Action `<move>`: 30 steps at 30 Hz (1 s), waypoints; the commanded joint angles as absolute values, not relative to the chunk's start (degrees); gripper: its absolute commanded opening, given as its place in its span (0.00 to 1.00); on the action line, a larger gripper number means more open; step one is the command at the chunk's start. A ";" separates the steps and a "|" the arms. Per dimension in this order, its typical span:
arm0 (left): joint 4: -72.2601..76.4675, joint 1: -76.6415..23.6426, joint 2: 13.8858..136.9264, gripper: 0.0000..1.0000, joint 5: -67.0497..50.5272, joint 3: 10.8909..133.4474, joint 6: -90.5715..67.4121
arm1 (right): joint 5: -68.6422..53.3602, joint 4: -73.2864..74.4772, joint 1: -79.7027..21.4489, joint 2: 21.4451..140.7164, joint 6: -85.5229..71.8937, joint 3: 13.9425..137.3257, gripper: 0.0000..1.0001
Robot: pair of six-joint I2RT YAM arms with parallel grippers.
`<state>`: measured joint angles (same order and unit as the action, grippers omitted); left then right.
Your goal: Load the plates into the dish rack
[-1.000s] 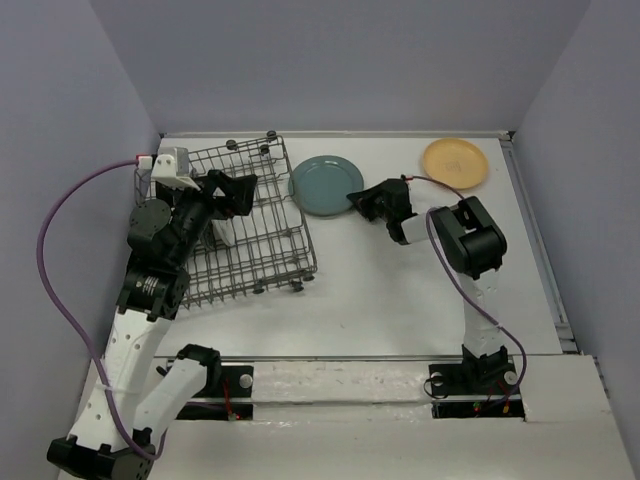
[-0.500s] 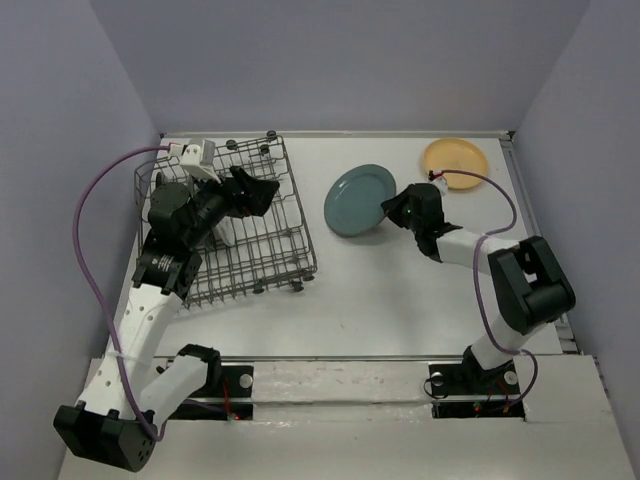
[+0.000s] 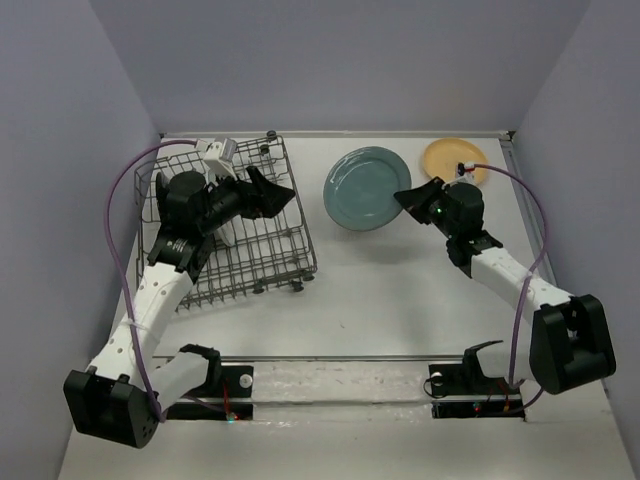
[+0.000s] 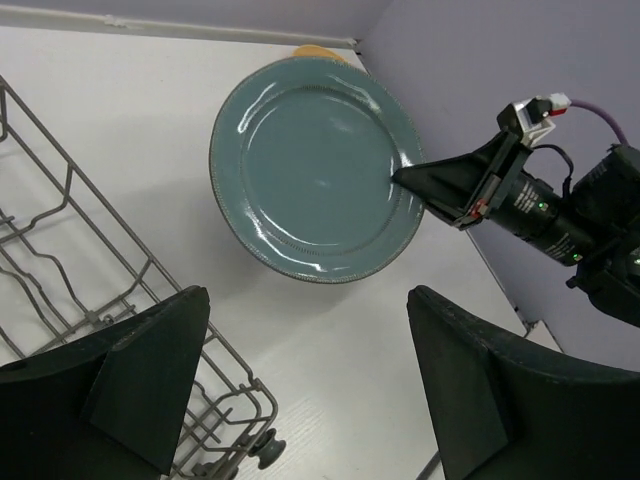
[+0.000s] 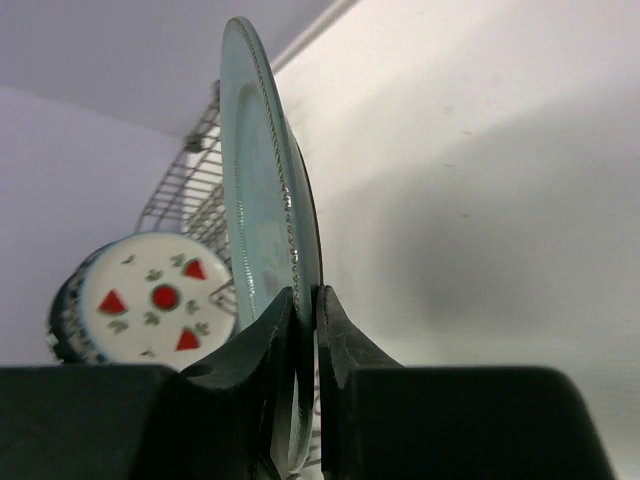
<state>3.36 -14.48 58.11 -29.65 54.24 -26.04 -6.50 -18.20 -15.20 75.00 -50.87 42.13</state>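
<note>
- Rack [image 3: 240,240] at the table's [image 3: 400,300] left; watermelon plate [image 5: 155,300] stands upright in it.
- Left gripper [image 3: 265,195] over the rack's right side, fingers wide apart, empty, facing the teal plate [image 3: 365,188].
- Teal plate: mid-table, lifted, tilted on edge, apart from the rack.
- Right gripper [image 3: 405,196] clamped on its right rim.
- Yellow plate [image 3: 455,162] flat, far right.

Top external: high and far, looking down on the whole table [image 3: 400,300] from its bottom-of-frame edge; left wrist: close, over the dish rack [image 4: 100,205], facing the teal plate [image 4: 315,167] broadside; right wrist: closest, edge-on along that same plate, which all three share.
</note>
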 commanded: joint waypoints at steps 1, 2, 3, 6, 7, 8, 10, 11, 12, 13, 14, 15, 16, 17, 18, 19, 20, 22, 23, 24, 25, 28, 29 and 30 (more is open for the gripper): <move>7.20 -13.71 60.02 0.90 -35.93 53.79 -28.29 | -17.29 -34.70 -15.64 70.05 -56.41 45.70 0.07; 7.73 -13.62 60.38 0.90 -36.64 53.53 -28.82 | -18.18 -35.41 -15.64 70.05 -57.03 45.88 0.07; 8.08 -13.54 60.99 0.90 -37.09 53.35 -29.09 | -18.89 -36.29 -15.64 70.14 -58.35 45.97 0.07; 8.44 -13.18 61.52 0.90 -37.27 53.26 -29.44 | -21.70 -41.47 -15.64 70.40 -61.25 45.18 0.07; 8.26 -13.10 61.52 0.90 -36.92 53.17 -29.44 | -22.32 -42.44 -15.64 70.49 -62.56 45.18 0.07; 8.26 -13.01 61.70 0.90 -36.31 53.17 -29.36 | -23.72 -43.76 -15.64 70.66 -63.27 45.35 0.07; 8.17 -12.92 62.22 0.90 -36.04 53.17 -29.36 | -25.13 -45.34 -15.64 71.54 -65.55 45.70 0.07; 8.35 -12.92 62.57 0.90 -36.56 53.17 -29.36 | -27.40 -47.27 -15.64 72.06 -66.52 45.88 0.07; 8.87 -12.92 63.36 0.90 -37.08 53.00 -29.44 | -28.90 -48.76 -15.64 73.72 -69.06 46.31 0.07; 8.88 -13.01 63.72 0.90 -37.44 53.00 -29.53 | -30.31 -50.78 -15.64 74.78 -70.73 46.41 0.07; 8.88 -13.01 64.16 0.90 -37.70 52.91 -29.53 | -32.76 -55.76 -16.17 75.93 -72.49 46.41 0.07; 8.88 -12.92 64.94 0.90 -37.88 53.00 -29.53 | -33.57 -58.07 -16.17 78.20 -75.90 46.23 0.07; 8.88 -13.01 65.21 0.90 -38.05 53.00 -29.62 | -34.18 -60.10 -16.95 78.22 -77.07 46.40 0.07; 9.22 -12.92 65.39 0.90 -38.58 53.00 -29.79 | -35.49 -62.64 -18.01 80.14 -77.69 46.75 0.07; 10.36 -13.01 65.74 0.90 -39.11 52.65 -30.32 | -35.86 -63.27 -18.54 81.55 -78.65 47.37 0.07; 11.07 -13.01 65.92 0.90 -40.33 52.39 -30.76 | -36.29 -64.24 -19.07 82.00 -78.75 47.63 0.07; 11.77 -13.01 66.00 0.90 -40.78 52.12 -31.20 | -36.30 -64.42 -19.07 82.35 -78.92 47.90 0.07; 12.30 -13.01 66.44 0.90 -40.96 51.68 -31.73 | -36.65 -64.86 -20.47 82.88 -79.19 48.16 0.07; 12.30 -13.01 66.53 0.90 -40.96 51.68 -31.82 | -37.00 -65.39 -20.48 83.32 -79.28 48.25 0.07; 12.39 -13.01 66.62 0.85 -40.96 51.68 -31.82 | -37.26 -65.48 -21.00 83.58 -79.45 48.34 0.07; 12.65 -13.01 66.53 0.80 -41.13 51.59 -31.82 | -37.44 -65.57 -21.01 83.76 -79.45 48.43 0.07; 14.15 -13.01 65.92 0.50 -41.31 51.15 -32.17 | -37.97 -66.62 -21.53 84.81 -80.15 48.25 0.07; 14.50 -13.01 65.83 0.40 -41.31 51.07 -32.17 | -37.97 -67.14 -21.53 85.08 -80.33 47.90 0.07; 14.59 -13.01 65.74 0.30 -41.31 51.06 -32.25 | -37.97 -67.32 -21.53 85.77 -80.42 47.73 0.07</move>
<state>10.33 -13.26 66.92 -39.75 51.88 -31.86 -36.49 -52.93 -21.10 85.65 -75.31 43.48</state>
